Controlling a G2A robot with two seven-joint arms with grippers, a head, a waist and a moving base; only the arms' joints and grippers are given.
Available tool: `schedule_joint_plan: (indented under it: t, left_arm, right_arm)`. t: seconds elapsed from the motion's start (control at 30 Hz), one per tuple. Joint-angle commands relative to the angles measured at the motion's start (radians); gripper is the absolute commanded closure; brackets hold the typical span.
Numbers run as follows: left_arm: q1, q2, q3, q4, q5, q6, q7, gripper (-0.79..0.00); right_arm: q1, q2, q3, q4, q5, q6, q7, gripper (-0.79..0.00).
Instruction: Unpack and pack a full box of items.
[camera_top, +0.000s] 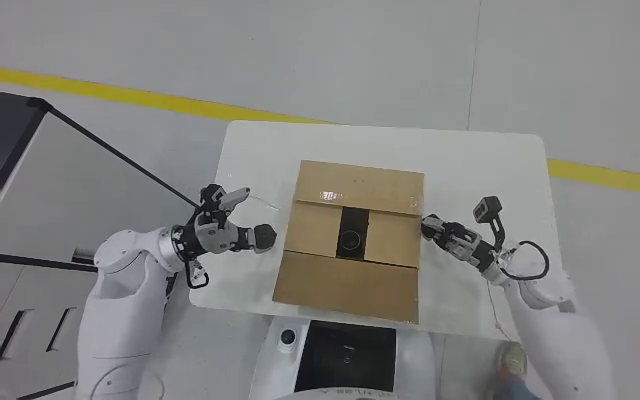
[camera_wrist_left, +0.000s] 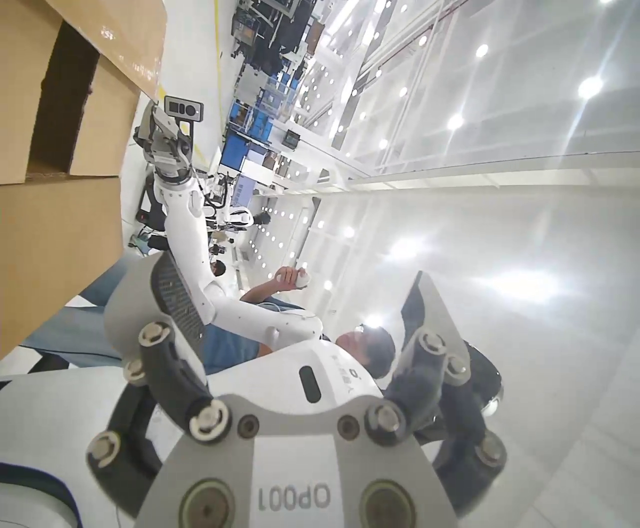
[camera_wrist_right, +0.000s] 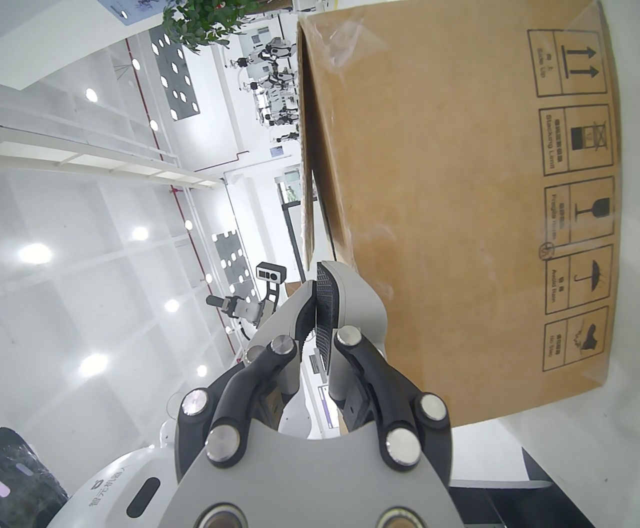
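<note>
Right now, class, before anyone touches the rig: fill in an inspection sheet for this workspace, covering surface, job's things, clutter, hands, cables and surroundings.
Surface: white table, with the box at its middle.
Job's things: cardboard box, flaps folded over with a gap at the middle; a dark round item shows in the gap.
Clutter: nothing seen.
Hands: left hand open, off the box's left side; right hand shut on nothing, by the box's right wall.
Cables: black cable loop at the right wrist.
Surroundings: yellow floor line; dark frame left of the table.
</note>
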Motion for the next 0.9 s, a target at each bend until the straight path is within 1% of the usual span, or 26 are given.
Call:
schedule_joint_plan:
  t: [0.0, 0.13, 0.37, 0.47, 0.53, 0.63, 0.87]
  left_arm:
    - [0.003, 0.003, -0.001, 0.002, -0.004, -0.001, 0.006, -0.785]
    - [0.005, 0.008, -0.006, 0.009, -0.015, -0.004, 0.017, -0.785]
    - [0.021, 0.016, -0.001, 0.003, -0.026, -0.021, 0.041, -0.785]
    - [0.032, 0.019, -0.001, -0.005, -0.033, -0.027, 0.051, -0.785]
    - [0.038, 0.021, 0.001, -0.008, -0.037, -0.021, 0.05, -0.785]
    - [0.04, 0.025, -0.001, -0.012, -0.042, -0.016, 0.048, -0.785]
    - [0.06, 0.032, -0.014, -0.023, -0.054, -0.025, 0.062, -0.785]
  right_arm:
    - [0.011, -0.002, -0.009, 0.007, 0.002, -0.003, -0.005, 0.0]
    - [0.032, -0.004, -0.022, 0.019, 0.004, -0.009, -0.016, 0.0]
    - [0.079, -0.011, -0.036, 0.011, 0.068, -0.032, -0.01, 0.0]
    - [0.11, -0.014, -0.031, 0.019, 0.109, -0.029, -0.012, 0.0]
    - [0.139, -0.016, -0.037, 0.032, 0.101, -0.031, -0.029, 0.0]
    - [0.192, -0.023, -0.063, 0.068, 0.106, -0.031, -0.046, 0.0]
    - [0.343, -0.047, -0.132, 0.224, 0.128, -0.067, -0.066, 0.0]
